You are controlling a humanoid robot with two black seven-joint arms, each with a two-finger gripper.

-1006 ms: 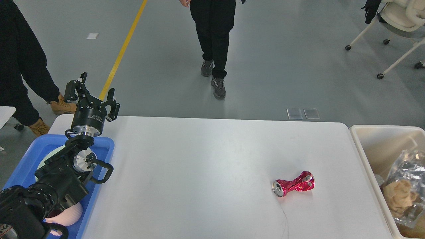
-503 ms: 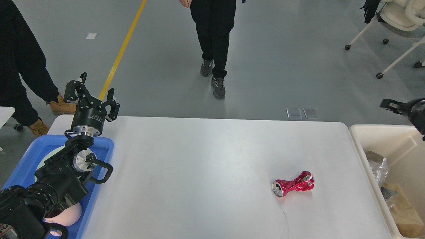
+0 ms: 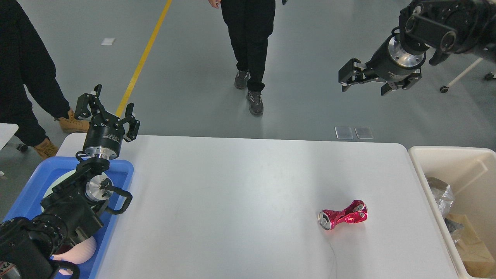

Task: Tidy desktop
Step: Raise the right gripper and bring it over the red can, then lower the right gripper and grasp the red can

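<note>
The white desktop (image 3: 232, 186) fills the middle of the head view. A crushed red can (image 3: 343, 219) lies on its side on the right part of it. My left gripper (image 3: 108, 104) is open and empty, held level above the desktop's far left corner. My right gripper (image 3: 366, 79) is open and empty, raised high above the floor beyond the desktop's far right corner, far from the can.
A blue tray (image 3: 120, 166) with a pale plate and a pink item sits at the left under my left arm. A cream bin (image 3: 430, 159) with crumpled wrapping and cardboard stands at the right. Two people stand beyond the desktop; a wheeled chair (image 3: 465, 23) is at far right.
My right arm has risen from over the cream bin to high at the upper right, gripper open. The crumpled foil and paper now lie lower in the bin. My left arm has not moved.
</note>
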